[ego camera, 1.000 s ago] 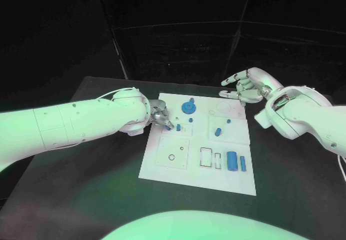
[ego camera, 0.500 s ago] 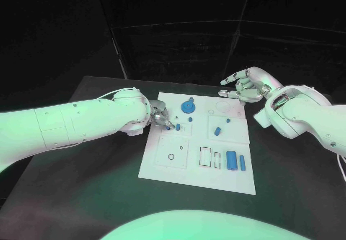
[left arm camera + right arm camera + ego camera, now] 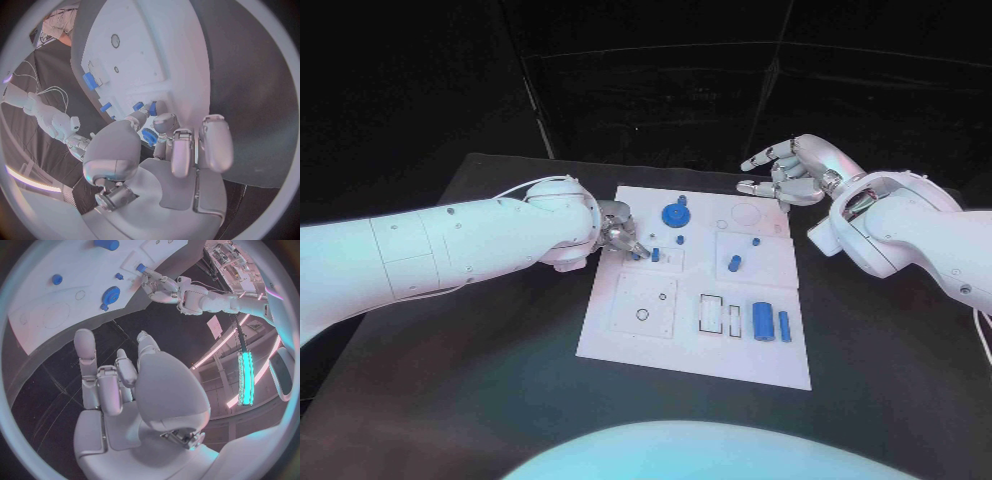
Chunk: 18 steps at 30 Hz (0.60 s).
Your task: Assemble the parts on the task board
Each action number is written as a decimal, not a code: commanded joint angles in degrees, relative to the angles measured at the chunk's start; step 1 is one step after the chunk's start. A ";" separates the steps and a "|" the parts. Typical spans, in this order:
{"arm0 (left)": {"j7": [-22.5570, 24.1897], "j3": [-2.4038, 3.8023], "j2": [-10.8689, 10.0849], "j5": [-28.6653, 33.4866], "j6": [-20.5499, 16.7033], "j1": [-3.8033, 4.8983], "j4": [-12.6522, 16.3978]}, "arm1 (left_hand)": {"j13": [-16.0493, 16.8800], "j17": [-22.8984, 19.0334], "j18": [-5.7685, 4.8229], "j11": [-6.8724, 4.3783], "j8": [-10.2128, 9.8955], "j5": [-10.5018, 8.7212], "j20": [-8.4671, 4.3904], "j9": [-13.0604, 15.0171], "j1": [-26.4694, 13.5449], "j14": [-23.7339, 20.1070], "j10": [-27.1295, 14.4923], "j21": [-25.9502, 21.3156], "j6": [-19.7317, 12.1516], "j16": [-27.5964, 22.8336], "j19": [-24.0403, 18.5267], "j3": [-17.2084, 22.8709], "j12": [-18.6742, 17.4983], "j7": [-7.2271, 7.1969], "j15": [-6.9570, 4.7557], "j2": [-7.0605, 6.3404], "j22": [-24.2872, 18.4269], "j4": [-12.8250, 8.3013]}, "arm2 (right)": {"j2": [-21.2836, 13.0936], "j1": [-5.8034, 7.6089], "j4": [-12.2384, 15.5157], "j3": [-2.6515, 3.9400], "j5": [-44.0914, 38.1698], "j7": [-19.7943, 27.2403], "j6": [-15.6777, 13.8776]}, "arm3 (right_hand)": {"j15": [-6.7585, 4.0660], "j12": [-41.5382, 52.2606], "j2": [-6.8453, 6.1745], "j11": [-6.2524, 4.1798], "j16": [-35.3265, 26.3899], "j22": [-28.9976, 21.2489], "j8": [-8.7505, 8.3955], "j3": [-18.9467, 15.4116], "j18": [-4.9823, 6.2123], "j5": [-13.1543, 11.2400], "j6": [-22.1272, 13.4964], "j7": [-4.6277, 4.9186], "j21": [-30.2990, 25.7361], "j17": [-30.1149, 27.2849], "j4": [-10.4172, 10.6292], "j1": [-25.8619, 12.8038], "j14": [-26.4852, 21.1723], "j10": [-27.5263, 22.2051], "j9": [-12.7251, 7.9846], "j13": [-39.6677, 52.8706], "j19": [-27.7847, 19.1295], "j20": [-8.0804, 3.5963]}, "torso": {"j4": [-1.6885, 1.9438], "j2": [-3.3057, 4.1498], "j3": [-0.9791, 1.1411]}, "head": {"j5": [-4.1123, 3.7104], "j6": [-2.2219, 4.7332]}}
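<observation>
L hand, silver metal w/ jointed segments, sits at the far-left edge of the task board, fingers bunched down onto the upper-left panel. Fingertips meet a small blue peg standing in the plate; wrist view shows thumb and a finger closed either side of a blue piece, so it reads as pinched, other fingers curled alongside. Arm shell is smooth glossy white plastic.

Board is a flat matte white rectangular plate split into square panels w/ thin outlined recesses: a ring outline and rectangular slots on the panels nearer the robot's body from the L hand. Just beyond the L hand's fingertips, toward the R hand, lies a round blue toothed gear flat on the plate, tiny blue stud beside it. Further across: short blue cylinder upright-ish, a small blue dot-like pin near it. At the board's near-right part, a fat blue cylinder lies on its side next to a slimmer blue bar; both well apart from either hand.

R hand hovers off the far-right corner of the board, above the black matte worktop, fingers spread and part-curled, palm empty, touching nothing. Dot-like pin is the blue part nearest to it, still apart.
</observation>
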 commanded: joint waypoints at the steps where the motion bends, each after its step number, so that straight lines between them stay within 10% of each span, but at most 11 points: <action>1: -0.45 -0.13 -0.09 -0.28 0.88 -0.13 -0.19 | 0.04 15.09 -0.42 0.17 -0.09 -0.24 -0.44 -0.02 -0.83 5.95 0.04 0.29 0.16 0.18 -0.03 -1.13 0.23 0.35 -0.38 0.00 0.11 0.44 | -0.02 0.10 0.12 0.03 0.12 0.42 -0.01 | -0.33 0.20 0.56 -0.14 -0.20 -0.10 0.34 -0.26 0.71 0.36 -0.19 -0.09 -0.39 3.64 -0.04 0.20 3.48 0.31 0.06 -0.05 -0.20 -0.13 | 0.06 0.01 -0.03 | -0.02 -0.04; 18: -0.36 -0.08 -0.78 0.22 0.11 -0.06 0.53 | -0.32 15.09 -0.35 0.04 -0.08 -0.23 -0.56 -0.06 -1.44 5.95 -0.19 0.02 0.05 0.18 -0.09 -6.50 0.16 0.21 -0.53 -1.07 -0.08 1.98 | 0.02 0.10 0.10 0.03 0.13 0.61 -0.16 | -0.34 0.18 0.55 -0.14 -0.24 -0.18 0.34 -0.36 0.72 0.33 -0.21 -0.09 -0.44 3.56 0.01 0.09 3.46 0.29 0.05 -0.09 -0.21 -0.13 | 0.11 -0.02 0.01 | 0.06 -0.07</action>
